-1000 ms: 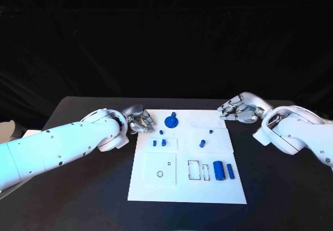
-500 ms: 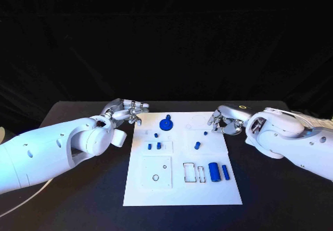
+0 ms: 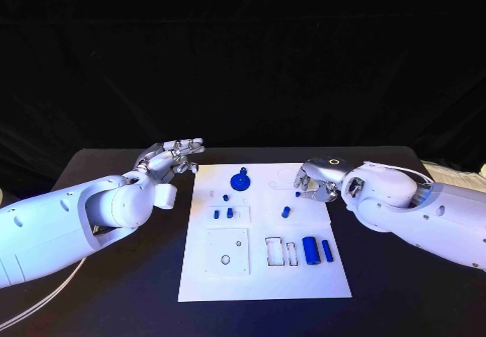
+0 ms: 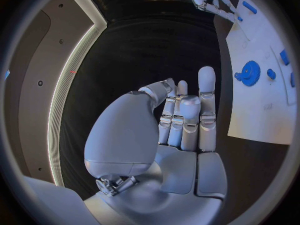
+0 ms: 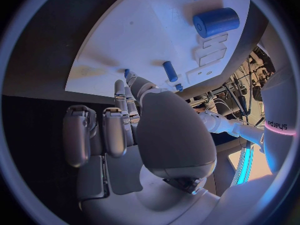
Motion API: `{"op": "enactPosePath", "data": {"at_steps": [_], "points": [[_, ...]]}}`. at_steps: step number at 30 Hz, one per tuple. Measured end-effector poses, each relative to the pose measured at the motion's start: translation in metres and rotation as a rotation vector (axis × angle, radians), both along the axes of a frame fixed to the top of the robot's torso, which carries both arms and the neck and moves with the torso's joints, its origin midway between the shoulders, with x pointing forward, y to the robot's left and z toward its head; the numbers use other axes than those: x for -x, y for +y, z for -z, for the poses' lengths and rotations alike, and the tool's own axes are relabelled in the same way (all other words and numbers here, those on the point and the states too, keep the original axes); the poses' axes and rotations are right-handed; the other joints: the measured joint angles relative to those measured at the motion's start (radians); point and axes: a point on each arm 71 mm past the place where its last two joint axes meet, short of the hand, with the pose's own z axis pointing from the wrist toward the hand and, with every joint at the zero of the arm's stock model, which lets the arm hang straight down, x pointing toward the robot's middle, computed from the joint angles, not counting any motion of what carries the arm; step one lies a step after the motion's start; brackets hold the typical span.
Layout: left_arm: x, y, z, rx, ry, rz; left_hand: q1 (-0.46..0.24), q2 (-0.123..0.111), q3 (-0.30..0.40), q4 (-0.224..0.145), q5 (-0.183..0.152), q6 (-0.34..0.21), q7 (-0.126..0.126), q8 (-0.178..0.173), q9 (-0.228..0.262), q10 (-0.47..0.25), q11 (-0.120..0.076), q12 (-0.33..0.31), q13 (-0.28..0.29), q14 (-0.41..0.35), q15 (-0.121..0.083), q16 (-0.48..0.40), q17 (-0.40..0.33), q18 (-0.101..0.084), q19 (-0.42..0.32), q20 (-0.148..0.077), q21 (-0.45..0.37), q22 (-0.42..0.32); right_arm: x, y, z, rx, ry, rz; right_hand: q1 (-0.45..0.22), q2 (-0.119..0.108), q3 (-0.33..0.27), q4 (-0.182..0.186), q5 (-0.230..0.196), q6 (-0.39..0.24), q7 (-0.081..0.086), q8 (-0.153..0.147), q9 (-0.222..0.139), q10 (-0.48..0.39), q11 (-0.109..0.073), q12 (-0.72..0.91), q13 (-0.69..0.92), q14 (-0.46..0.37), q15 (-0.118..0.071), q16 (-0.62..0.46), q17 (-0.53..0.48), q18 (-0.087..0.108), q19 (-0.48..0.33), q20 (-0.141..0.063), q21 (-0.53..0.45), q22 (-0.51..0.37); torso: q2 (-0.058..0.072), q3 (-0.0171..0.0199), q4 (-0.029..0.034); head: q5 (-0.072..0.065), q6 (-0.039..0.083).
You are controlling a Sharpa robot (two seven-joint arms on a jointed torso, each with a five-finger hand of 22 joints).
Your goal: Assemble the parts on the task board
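Left hand [image 3: 172, 156] hovers over the black table [image 3: 121, 295] just beside the far left corner of the task board [image 3: 263, 284], empty, with some fingers [image 4: 206, 100] extended and one bent inward, as the left wrist view confirms. Right hand [image 3: 316, 181] sits over the far right edge of the board, fingers bent downward toward the white surface; in the right wrist view they are loosely curled with gaps between them, and no part is held. One fingertip in that view lies very near a small blue peg [image 5: 169, 71], though contact cannot be confirmed. On the board, a blue gear [image 3: 241, 181] rests near the far edge at centre, with a tiny blue stud [image 3: 243, 170] just beyond it. Nearer the middle, two short blue pegs [image 3: 224, 213] stand side by side within a square outline on the left half, and a slanted blue peg [image 3: 286, 210] lies to their right, not far from the right hand. Toward the near edge, a large square recess [image 3: 227, 249] with a small oval opening occupies the left half. Beside it on the right are rectangular slots [image 3: 282, 253], then a thick blue cylinder [image 3: 311, 250] and a thinner blue pin [image 3: 327, 248] lying parallel, just beside each other.
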Motion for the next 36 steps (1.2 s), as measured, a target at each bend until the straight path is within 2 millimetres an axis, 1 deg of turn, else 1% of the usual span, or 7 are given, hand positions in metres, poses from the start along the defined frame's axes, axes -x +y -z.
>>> {"op": "enactPosePath", "data": {"at_steps": [7, 19, 23, 29, 32, 35, 36], "points": [[0.004, -0.004, -0.001, 0.026, 0.002, 0.012, 0.000, 0.000, 0.000, 0.000, 0.000, 0.000, 0.000, 0.000, 0.000, 0.000, 0.000, 0.000, 0.000, 0.000, 0.000, 0.000, -0.002, 0.000, 0.000, 0.000, -0.004, -0.001, -0.003, 0.002, 0.007, 0.025, 0.009, 0.003, -0.004, -0.004, 0.011, -0.002, 0.000, 0.000, 0.000, 0.000, 0.000, -0.002, 0.002, 0.000, -0.011, 0.004, -0.004, 0.000, 0.000, 0.000, 0.004, -0.004, -0.004, 0.000, 0.000, 0.0002, -0.0002, -0.002, -0.002], [0.005, -0.005, -0.002, 0.039, 0.005, 0.014, 0.000, 0.000, -0.007, -0.001, 0.000, 0.000, 0.000, 0.000, 0.000, 0.000, 0.000, 0.005, 0.001, 0.000, 0.000, 0.000, -0.006, 0.000, 0.000, 0.000, -0.004, -0.002, -0.005, 0.007, 0.015, 0.040, 0.021, -0.002, -0.004, -0.003, 0.039, -0.005, 0.000, 0.000, 0.000, 0.000, 0.000, -0.001, 0.002, 0.004, -0.021, 0.000, -0.007, 0.000, 0.000, 0.000, 0.004, -0.004, -0.004, 0.000, 0.000, 0.0020, -0.0008, 0.003, -0.004], [0.005, -0.005, -0.002, 0.041, 0.005, 0.014, 0.000, 0.000, -0.007, -0.001, 0.000, 0.000, 0.000, 0.000, 0.000, 0.000, 0.000, 0.005, 0.001, 0.000, 0.000, 0.000, -0.006, 0.000, 0.000, 0.000, -0.004, -0.002, -0.006, 0.009, 0.015, 0.040, 0.019, -0.003, -0.015, 0.007, 0.058, -0.008, -0.006, 0.006, -0.004, 0.000, 0.003, 0.000, 0.001, 0.009, -0.033, 0.000, -0.007, 0.000, 0.000, 0.000, 0.004, -0.004, -0.004, 0.000, 0.000, 0.0021, -0.0008, 0.003, -0.005], [0.006, -0.004, -0.002, 0.041, 0.007, 0.013, 0.000, 0.000, -0.010, -0.004, 0.000, 0.000, 0.000, 0.000, 0.000, 0.000, 0.000, 0.005, 0.001, 0.000, 0.000, 0.000, -0.008, 0.000, 0.000, 0.000, -0.009, -0.004, -0.007, 0.010, 0.015, 0.040, 0.019, -0.004, -0.027, 0.019, 0.086, -0.016, -0.024, 0.038, -0.009, 0.004, 0.010, 0.026, -0.011, 0.003, -0.051, 0.000, -0.007, 0.000, 0.000, 0.000, 0.007, -0.007, -0.004, 0.000, 0.000, 0.0023, -0.0008, 0.004, -0.007], [0.006, -0.004, -0.002, 0.041, 0.007, 0.013, 0.000, 0.000, -0.009, -0.004, 0.000, 0.000, 0.000, 0.000, 0.000, -0.004, -0.004, 0.010, 0.002, 0.000, 0.000, 0.000, -0.009, 0.000, 0.000, 0.000, -0.009, -0.005, -0.007, 0.011, 0.015, 0.040, 0.020, -0.006, -0.026, 0.027, 0.099, -0.027, -0.026, 0.058, -0.011, 0.009, 0.012, 0.050, -0.013, 0.011, -0.054, 0.002, -0.013, 0.000, 0.000, 0.000, 0.011, -0.011, -0.004, 0.000, 0.000, 0.0023, -0.0008, 0.004, -0.008], [0.006, -0.004, -0.002, 0.041, 0.008, 0.012, 0.000, 0.000, -0.012, -0.007, 0.000, 0.000, 0.000, 0.000, 0.000, -0.007, 0.000, 0.010, 0.002, 0.000, 0.000, 0.000, -0.009, 0.000, 0.000, 0.000, -0.009, -0.005, -0.007, 0.011, 0.015, 0.040, 0.020, -0.007, -0.027, 0.035, 0.111, -0.040, -0.031, 0.071, -0.015, 0.015, 0.017, 0.072, -0.017, 0.012, -0.052, 0.002, -0.020, 0.002, 0.000, 0.000, 0.011, -0.012, -0.002, 0.000, 0.000, 0.0023, -0.0008, 0.004, -0.008], [0.006, -0.004, -0.002, 0.041, 0.008, 0.012, 0.000, 0.000, -0.012, -0.007, 0.000, 0.000, 0.000, 0.000, 0.000, -0.007, 0.000, 0.010, 0.002, 0.000, 0.000, 0.000, -0.009, 0.000, 0.000, 0.000, -0.009, -0.006, -0.007, 0.011, 0.015, 0.040, 0.020, -0.008, -0.027, 0.039, 0.117, -0.045, -0.032, 0.074, -0.017, 0.016, 0.018, 0.076, -0.014, 0.012, -0.052, 0.002, -0.024, 0.005, 0.000, 0.000, 0.011, -0.018, 0.001, 0.000, 0.000, 0.0023, -0.0008, 0.004, -0.009]]}}
